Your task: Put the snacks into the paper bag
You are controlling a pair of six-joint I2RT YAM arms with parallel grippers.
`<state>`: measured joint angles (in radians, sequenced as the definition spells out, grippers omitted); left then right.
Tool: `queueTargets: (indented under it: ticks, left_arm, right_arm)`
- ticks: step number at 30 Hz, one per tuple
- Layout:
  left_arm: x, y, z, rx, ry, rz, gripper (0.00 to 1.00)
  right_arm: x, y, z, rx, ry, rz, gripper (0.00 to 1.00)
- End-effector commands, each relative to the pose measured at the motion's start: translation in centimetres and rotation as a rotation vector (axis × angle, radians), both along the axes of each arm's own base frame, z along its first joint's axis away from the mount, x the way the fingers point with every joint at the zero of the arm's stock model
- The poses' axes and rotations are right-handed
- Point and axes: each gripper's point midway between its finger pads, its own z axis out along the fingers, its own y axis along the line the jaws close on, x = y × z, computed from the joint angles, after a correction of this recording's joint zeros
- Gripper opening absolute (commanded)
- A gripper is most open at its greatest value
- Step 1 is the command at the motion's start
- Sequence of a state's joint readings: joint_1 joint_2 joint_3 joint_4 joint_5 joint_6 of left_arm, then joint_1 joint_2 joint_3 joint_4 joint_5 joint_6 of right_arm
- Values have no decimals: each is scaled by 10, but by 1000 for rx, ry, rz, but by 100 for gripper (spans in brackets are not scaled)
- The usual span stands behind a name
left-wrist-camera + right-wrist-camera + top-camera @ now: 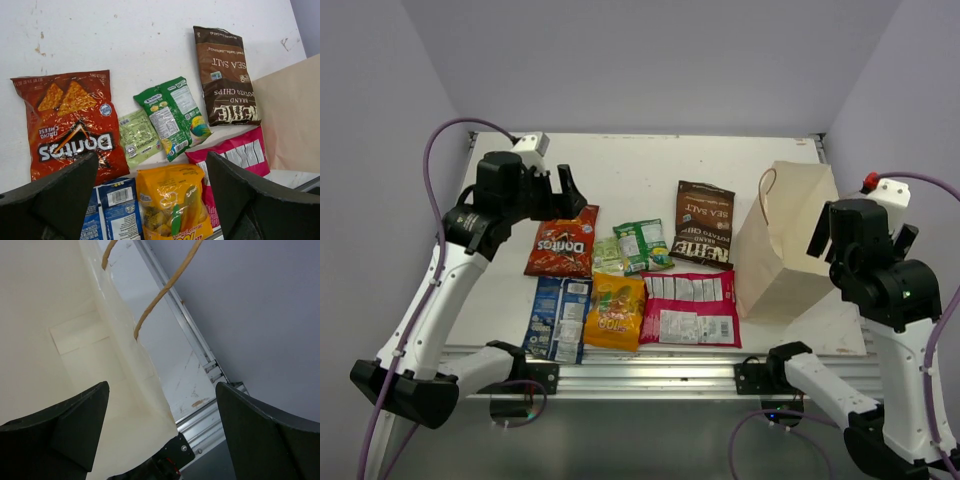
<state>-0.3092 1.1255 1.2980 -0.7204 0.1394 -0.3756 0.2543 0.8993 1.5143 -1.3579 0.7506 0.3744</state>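
Note:
Seven snack packets lie flat mid-table: red Doritos [561, 243], brown sea-salt chips [704, 223], green [642, 244], small pale green [608, 256], blue [560, 317], orange-yellow [616, 311] and magenta [691, 308]. The tan paper bag [783, 240] stands to their right. My left gripper [565, 192] is open and empty, raised over the Doritos' far edge. Its wrist view shows the Doritos [70, 125], the orange-yellow packet [175, 205] and the bag [292, 120]. My right gripper [825, 232] is open at the bag's right side. The bag wall [60, 340] and handles [165, 290] take up about half of its wrist view.
A metal rail [650, 375] runs along the table's front edge, with both arm bases on it. Another rail [200, 345] edges the table's right side beyond the bag. Grey walls close in the table at the back and sides.

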Motion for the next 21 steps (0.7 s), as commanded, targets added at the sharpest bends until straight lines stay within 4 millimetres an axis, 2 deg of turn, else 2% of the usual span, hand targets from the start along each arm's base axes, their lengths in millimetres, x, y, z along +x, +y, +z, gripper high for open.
queueTargets:
  ticks: [1, 4, 5, 7, 11, 13, 18, 21]
  left_arm:
    - [-1, -7, 5, -32, -14, -26, 93]
    - [0, -8, 3, -33, -11, -32, 93]
    - [0, -9, 1, -34, -5, -32, 93]
    - [0, -10, -1, -35, -2, -38, 93]
    - [-1, -10, -1, -36, -3, -41, 93]
    - [0, -9, -1, -34, -9, -37, 93]
    - [-2, -10, -8, -32, 3, -42, 93]
    - [-3, -9, -10, -31, 6, -39, 93]
  right_arm:
    - [-21, -11, -14, -52, 91, -21, 92]
    - [-23, -10, -17, -51, 58, -1, 85]
    - [-22, -10, -20, -50, 62, -2, 76]
    - [-18, -9, -22, -54, 80, 0, 67]
    - [-11, -7, -25, -64, 106, 7, 58]
    - [-11, -7, -25, -65, 106, 11, 48]
    - [-3, 1, -30, -53, 133, 56, 45]
    - [1, 4, -32, -49, 145, 70, 32]
